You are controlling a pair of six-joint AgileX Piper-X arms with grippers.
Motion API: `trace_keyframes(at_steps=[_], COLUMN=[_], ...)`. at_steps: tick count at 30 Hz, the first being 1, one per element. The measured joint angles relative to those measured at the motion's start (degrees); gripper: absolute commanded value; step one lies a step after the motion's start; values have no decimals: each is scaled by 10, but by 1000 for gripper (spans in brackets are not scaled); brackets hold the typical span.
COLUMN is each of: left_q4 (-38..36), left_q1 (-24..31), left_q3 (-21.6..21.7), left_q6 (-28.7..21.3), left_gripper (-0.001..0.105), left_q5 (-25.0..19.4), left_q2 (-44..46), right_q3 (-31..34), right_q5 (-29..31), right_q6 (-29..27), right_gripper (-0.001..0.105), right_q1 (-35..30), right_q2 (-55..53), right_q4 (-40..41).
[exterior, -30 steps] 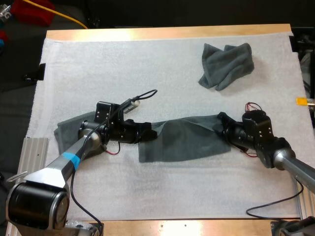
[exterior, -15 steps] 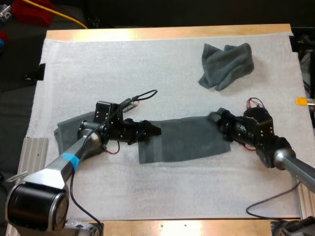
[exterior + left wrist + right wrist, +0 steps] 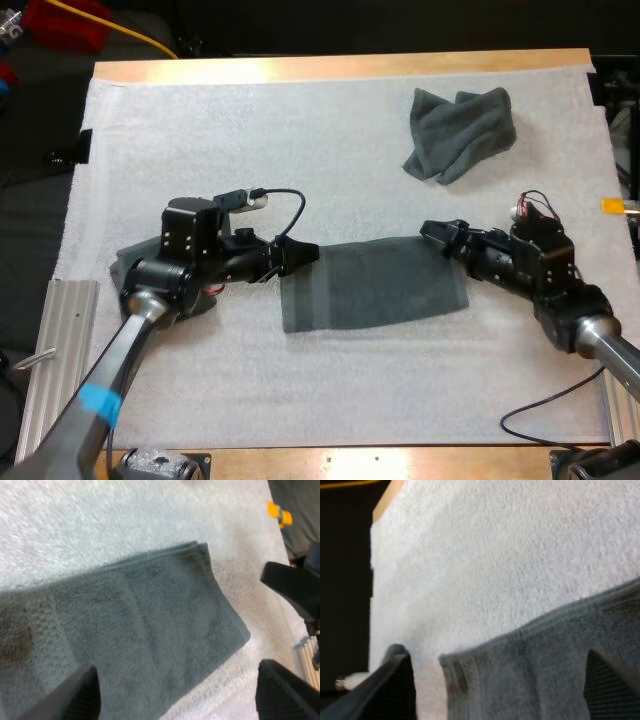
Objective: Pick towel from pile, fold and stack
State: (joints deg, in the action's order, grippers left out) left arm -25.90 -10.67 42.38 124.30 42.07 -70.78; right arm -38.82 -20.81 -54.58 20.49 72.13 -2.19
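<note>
A dark grey-green towel lies folded flat in a long strip across the mat's middle. My left gripper hovers open at its left end, fingers clear of the cloth. In the left wrist view the towel spreads out beyond my open left gripper, and the other arm's gripper hangs past its far corner. My right gripper stands open at the strip's right far corner. The right wrist view has that towel's edge between the parted fingers. A crumpled towel sits at the back right.
More dark towel cloth lies under my left arm at the mat's left side. An aluminium rail runs along the table's left front. The wooden table edge borders the mat at the back.
Both grippers have opened and let go of the towel, which now lies flat. The left arm rose and the right arm did too.
</note>
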Motion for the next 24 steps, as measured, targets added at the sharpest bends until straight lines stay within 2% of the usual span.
trace_keyframes(at_steps=[8, 17, 20, 24], left_q4=[-94, -178, -197, -203], left_q1=[-21, -109, -135, -150], left_q3=[0, 0, 2, 2], left_q6=[-39, -48, -48, -48], left_gripper=[63, 63, 63, 63], left_q5=[-72, -176, -198, -199], left_q2=[91, 181, 201, 212], right_q3=[0, 0, 0, -5], right_q5=[26, 53, 71, 97], right_q6=[-69, -106, -110, -119], right_gripper=[69, 69, 69, 69], right_q1=[0, 0, 0, 0], right_q2=[-73, -138, -157, -167], right_q4=[124, 230, 249, 264])
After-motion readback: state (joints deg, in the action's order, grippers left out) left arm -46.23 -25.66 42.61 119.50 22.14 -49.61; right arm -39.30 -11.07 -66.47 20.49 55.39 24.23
